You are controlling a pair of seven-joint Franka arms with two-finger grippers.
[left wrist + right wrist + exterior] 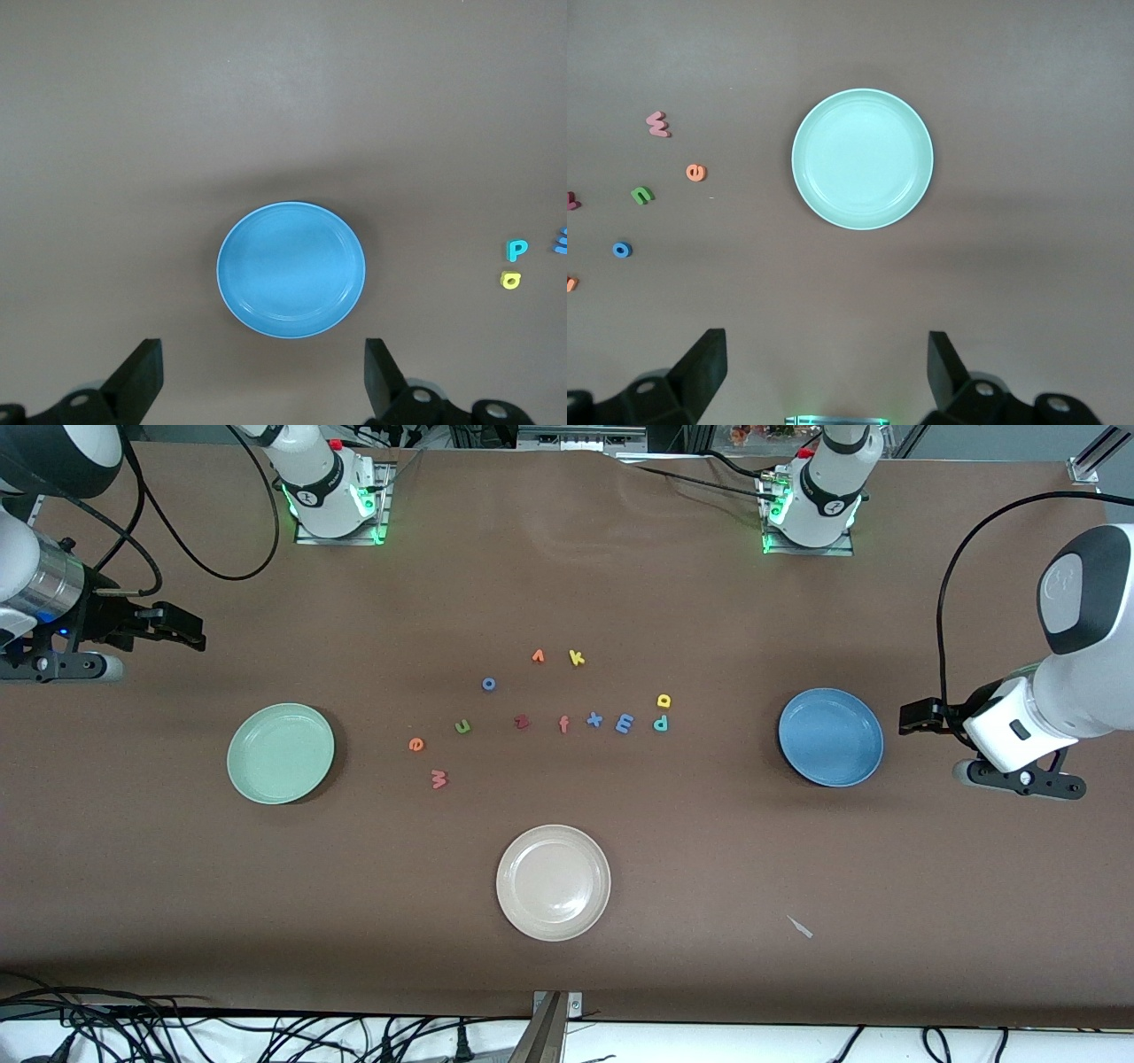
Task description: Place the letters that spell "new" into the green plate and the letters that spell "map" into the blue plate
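Observation:
The green plate [280, 753] lies toward the right arm's end, the blue plate [830, 737] toward the left arm's end; both hold nothing. Between them lie the orange "e" [415, 744], green "n" [462, 726], salmon "w" [438, 779], light-blue "m" [625, 724], teal "p" [660, 724] and yellow "a" [664, 701]. My left gripper [920, 717] hangs open over bare table beside the blue plate [291, 269]. My right gripper [177, 629] hangs open over bare table beside the green plate [862, 159]. Neither holds anything.
A cream-white plate [553, 882] sits nearer the front camera than the letters. Other letters lie among the task's own: dark red "z" [522, 722], orange "f" [563, 724], blue "x" [594, 720], yellow "k" [577, 658], blue "o" [488, 684].

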